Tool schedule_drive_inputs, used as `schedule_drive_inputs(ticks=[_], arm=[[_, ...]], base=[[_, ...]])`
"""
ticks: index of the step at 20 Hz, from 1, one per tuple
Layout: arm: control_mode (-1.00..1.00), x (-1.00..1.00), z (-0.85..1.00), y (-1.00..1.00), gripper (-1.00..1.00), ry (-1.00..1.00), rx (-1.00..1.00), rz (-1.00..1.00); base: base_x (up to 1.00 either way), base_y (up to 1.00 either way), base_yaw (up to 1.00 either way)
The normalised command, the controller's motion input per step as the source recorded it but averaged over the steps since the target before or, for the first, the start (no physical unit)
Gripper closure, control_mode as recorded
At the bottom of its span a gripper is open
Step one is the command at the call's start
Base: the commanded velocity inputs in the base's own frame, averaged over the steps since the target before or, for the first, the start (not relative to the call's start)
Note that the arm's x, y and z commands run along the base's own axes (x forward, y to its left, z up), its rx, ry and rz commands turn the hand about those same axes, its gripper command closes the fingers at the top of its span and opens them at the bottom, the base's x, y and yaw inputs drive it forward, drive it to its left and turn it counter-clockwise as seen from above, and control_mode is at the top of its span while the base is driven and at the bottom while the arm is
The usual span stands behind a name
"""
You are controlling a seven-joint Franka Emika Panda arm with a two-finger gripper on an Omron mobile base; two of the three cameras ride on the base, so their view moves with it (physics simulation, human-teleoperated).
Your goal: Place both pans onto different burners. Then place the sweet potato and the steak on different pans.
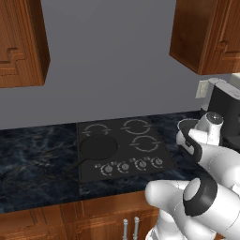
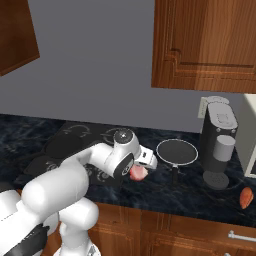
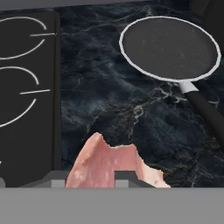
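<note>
Black and matte, one pan (image 1: 98, 147) is already set on a front burner (image 1: 96, 146) of the cooktop (image 1: 123, 147), while the silver-rimmed pan (image 2: 177, 151) is left on the tabletop (image 2: 195, 192) beside it. The steak (image 3: 111, 165) is seen between the narrowly parted jaws of the gripper (image 3: 87, 180), though a firm hold cannot be told, and the sweet potato (image 2: 245, 198) lies untouched well off to the right

A: From behind-left and behind-right we look down over the tabletop (image 1: 37, 154); both views share the cooktop (image 1: 124, 147).
B: Our hand view sits close above the steak (image 3: 111, 164).
</note>
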Motion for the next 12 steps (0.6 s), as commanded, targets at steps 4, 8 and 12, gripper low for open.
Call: schedule_drive_inputs(ticks=[4, 8, 12], arm=[[-1.00, 0.00, 0.45, 0.44, 1.00, -0.06, 0.00, 0.02], [-1.00, 0.08, 0.34, 0.60, 1.00, -0.06, 0.00, 0.01], [-1.00, 0.19, 0.24, 0.60, 1.00, -0.03, 0.00, 0.01]], base=[[0.00, 0.00, 0.00], [0.00, 0.00, 0.00], [0.00, 0.00, 0.00]])
